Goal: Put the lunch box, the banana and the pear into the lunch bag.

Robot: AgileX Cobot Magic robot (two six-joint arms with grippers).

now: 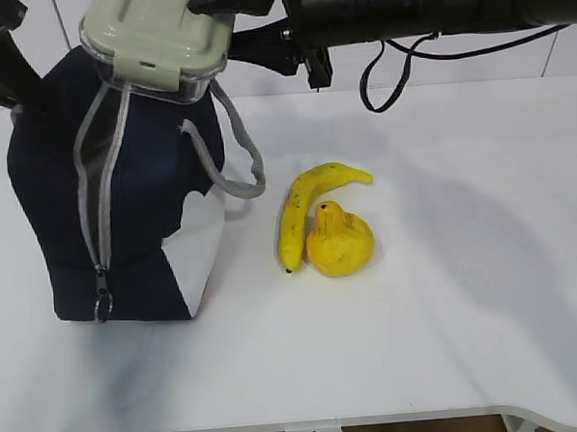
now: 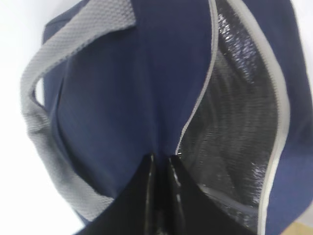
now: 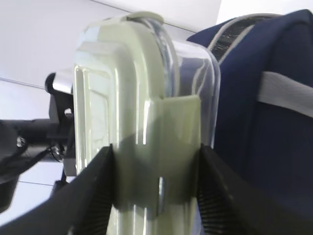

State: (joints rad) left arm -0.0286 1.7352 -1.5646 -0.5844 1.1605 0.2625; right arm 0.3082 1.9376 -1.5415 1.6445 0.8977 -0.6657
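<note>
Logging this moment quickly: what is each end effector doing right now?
Left end effector: closed, pinching the navy-blue fabric lunch bag beside its zipper opening.
Right end effector: closed on the clear, sage-green-lidded lunch box.

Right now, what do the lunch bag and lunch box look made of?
Lunch bag: navy woven fabric, matte; grey webbing handle with visible weave; crinkly silver foil-like lining glinting inside. Lunch box, held in the right claw: likely plastic, with a glossy clear body and a smooth pale-green lid.
</note>
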